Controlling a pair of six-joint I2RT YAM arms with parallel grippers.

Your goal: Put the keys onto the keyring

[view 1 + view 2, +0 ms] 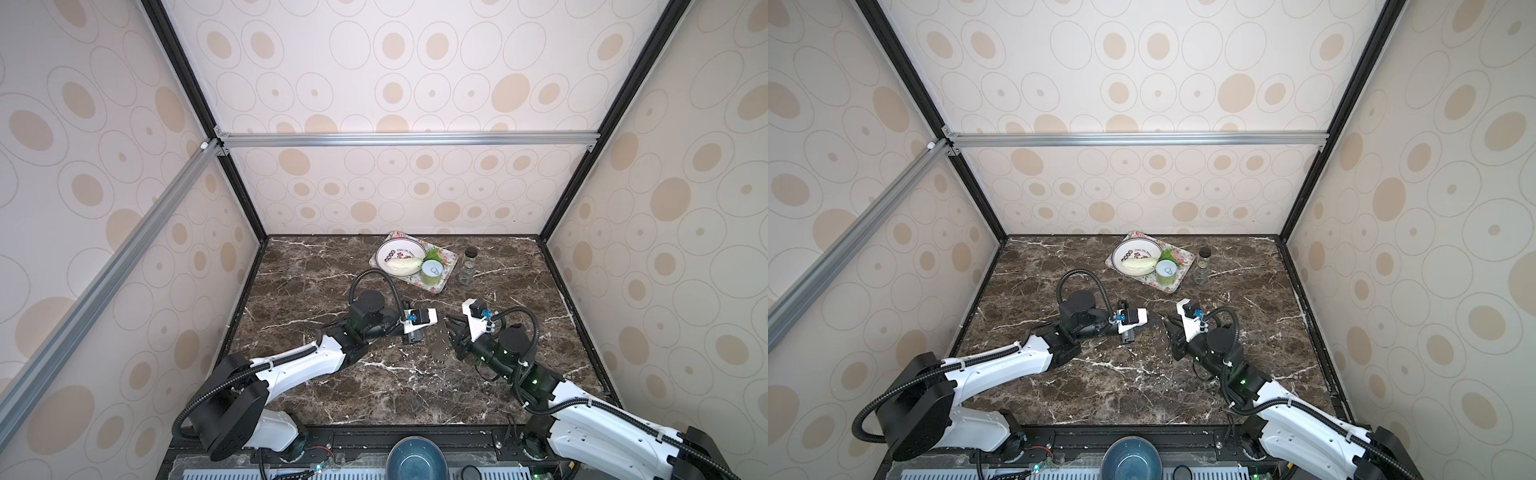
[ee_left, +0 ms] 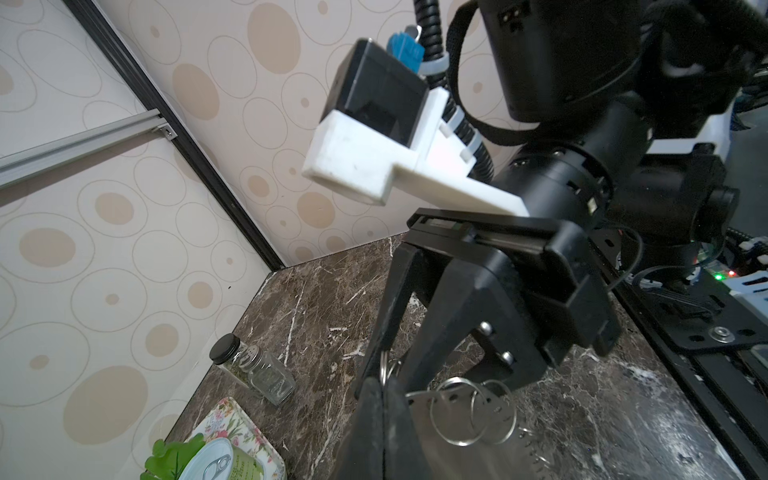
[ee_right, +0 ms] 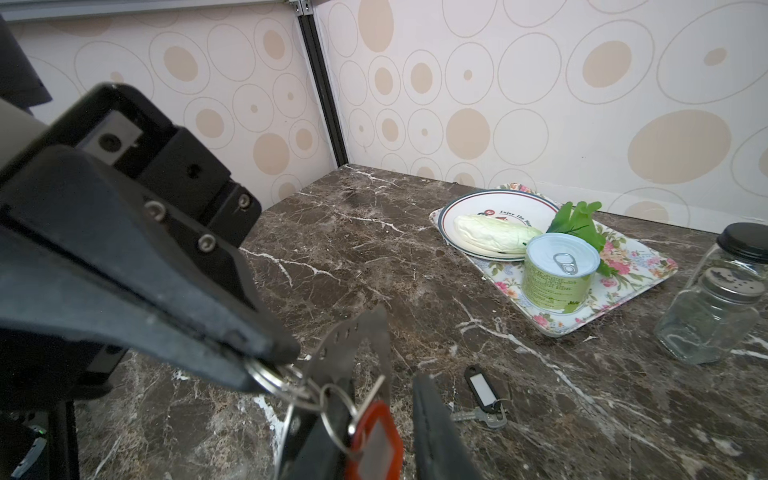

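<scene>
The keyring (image 1: 440,345) (image 1: 1160,338), a flat grey metal plate with small rim holes, stands on edge between the two grippers. My left gripper (image 2: 382,382) (image 1: 422,334) is shut on a wire ring at the keyring's rim (image 2: 457,444). The red-tag key (image 3: 374,440) hangs from linked wire rings beside the keyring (image 3: 357,345). It sits between the fingers of my right gripper (image 3: 378,395) (image 1: 451,332), which stand narrowly apart, with a gap beside the tag. The black-tag key (image 3: 482,390) lies flat on the marble just beyond.
A floral tray (image 1: 446,266) at the back holds a white plate (image 1: 390,249) with cabbage, a green can (image 1: 432,272) and leaves. A glass shaker (image 1: 468,268) stands to its right. A blue bowl (image 1: 415,459) sits at the front edge.
</scene>
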